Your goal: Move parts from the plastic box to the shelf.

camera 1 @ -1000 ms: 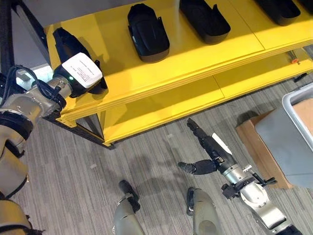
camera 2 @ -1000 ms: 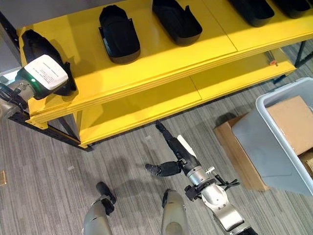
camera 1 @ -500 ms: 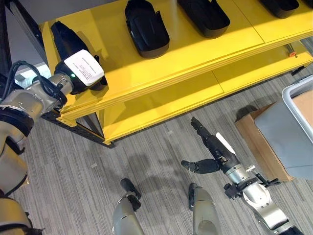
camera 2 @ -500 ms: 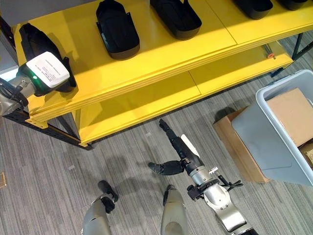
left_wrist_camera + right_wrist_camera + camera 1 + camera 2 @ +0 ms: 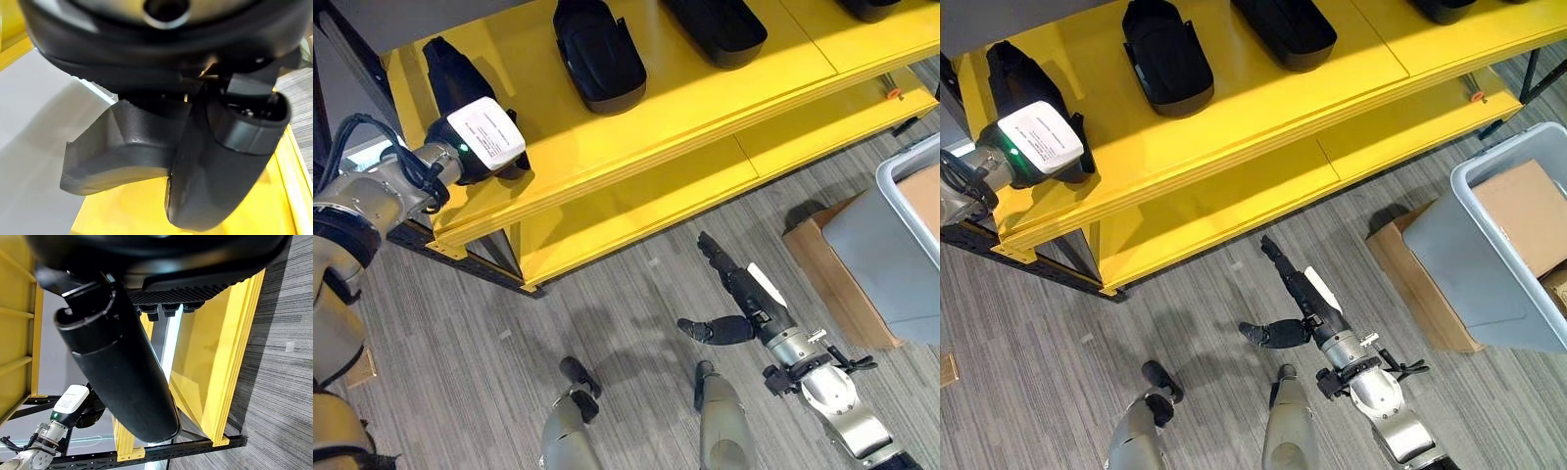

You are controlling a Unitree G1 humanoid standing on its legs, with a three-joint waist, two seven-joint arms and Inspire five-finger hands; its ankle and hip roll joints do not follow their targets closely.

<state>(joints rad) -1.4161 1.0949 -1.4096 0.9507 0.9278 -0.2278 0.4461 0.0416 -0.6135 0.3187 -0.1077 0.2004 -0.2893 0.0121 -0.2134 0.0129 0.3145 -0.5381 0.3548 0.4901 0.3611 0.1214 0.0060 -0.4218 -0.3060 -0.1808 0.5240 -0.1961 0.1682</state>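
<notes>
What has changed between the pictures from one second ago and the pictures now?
Almost nothing moved. The whole view shifted a little, so the camera moved, not the things. The left robot hand stays at the black part on the left end of the yellow shelf; its fingers are hidden. The right robot hand stays open and empty above the floor. The other black parts and the grey plastic box stayed in place.

The right hand [image 5: 146,279] looms dark and close, its thumb [image 5: 117,377] standing out long and straight, with a row of short fingertips [image 5: 166,309] beside it. Past them stands the yellow shelf [image 5: 215,352] on a black frame [image 5: 146,455], over grey carpet [image 5: 279,357]. Far off, the left hand [image 5: 78,409] shows with a white cover, near the shelf's edge.
</notes>
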